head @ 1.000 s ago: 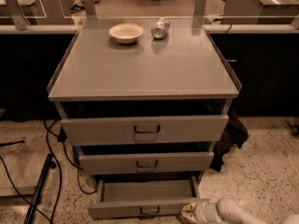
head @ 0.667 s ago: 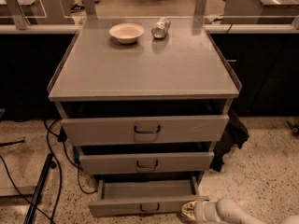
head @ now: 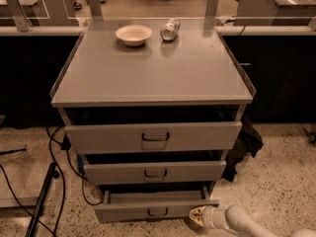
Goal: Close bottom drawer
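Note:
The bottom drawer (head: 128,212) is the lowest of three grey drawers in the cabinet, with a small dark loop handle (head: 157,212). It stands pulled out, its inside showing. My gripper (head: 195,214) comes in from the lower right on a white arm and sits at the right end of the drawer's front panel, touching or nearly touching it.
The middle drawer (head: 154,172) and top drawer (head: 154,137) are partly open too. A white bowl (head: 134,34) and a lying can (head: 170,29) rest on the cabinet top (head: 153,73). Cables and a dark stand leg (head: 43,196) lie on the floor at left.

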Robot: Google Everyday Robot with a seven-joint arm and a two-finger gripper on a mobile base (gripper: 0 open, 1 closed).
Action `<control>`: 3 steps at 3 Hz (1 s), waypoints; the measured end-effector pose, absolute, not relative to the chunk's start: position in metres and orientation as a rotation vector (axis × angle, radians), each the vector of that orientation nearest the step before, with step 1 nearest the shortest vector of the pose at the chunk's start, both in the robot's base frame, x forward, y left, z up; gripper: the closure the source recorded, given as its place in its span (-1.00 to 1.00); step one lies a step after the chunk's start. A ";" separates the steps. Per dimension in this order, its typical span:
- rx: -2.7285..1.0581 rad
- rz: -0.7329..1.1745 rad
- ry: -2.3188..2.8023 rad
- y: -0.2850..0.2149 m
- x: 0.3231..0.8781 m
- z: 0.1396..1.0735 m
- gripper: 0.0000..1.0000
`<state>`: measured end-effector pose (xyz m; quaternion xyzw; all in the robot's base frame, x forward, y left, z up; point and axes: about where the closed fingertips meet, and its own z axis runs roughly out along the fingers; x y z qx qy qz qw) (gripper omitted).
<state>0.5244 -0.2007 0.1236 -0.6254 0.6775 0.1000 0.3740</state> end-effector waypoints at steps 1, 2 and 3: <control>-1.586 0.242 1.707 -0.194 0.543 0.127 1.00; -1.559 0.231 1.662 -0.185 0.568 0.133 1.00; -1.546 0.223 1.629 -0.178 0.585 0.139 1.00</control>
